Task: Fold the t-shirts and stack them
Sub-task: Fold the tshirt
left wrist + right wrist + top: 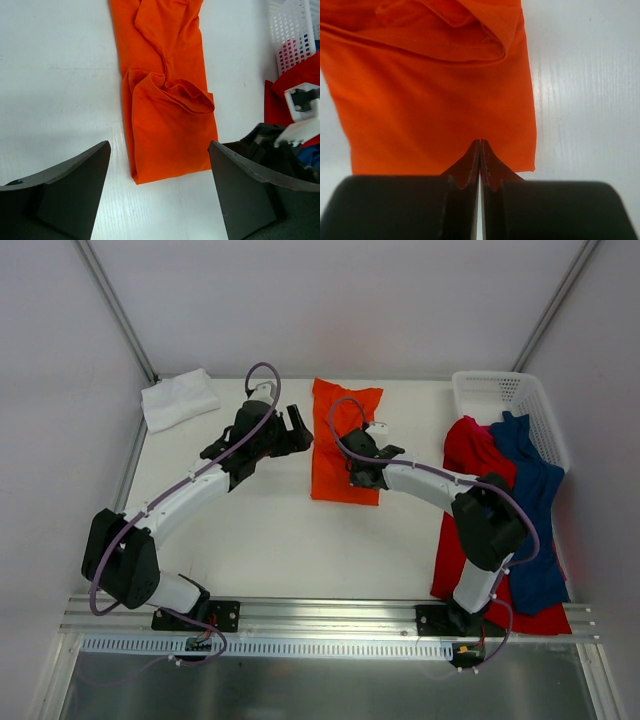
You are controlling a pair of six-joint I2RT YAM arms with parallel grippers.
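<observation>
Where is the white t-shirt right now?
In the top view, the white t-shirt lies at the far left corner of the table, left of the left gripper.

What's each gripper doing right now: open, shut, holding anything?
Left gripper: open, holding nothing.
Right gripper: shut over the orange t-shirt; whether any cloth is pinched between the jaws cannot be told.
</observation>
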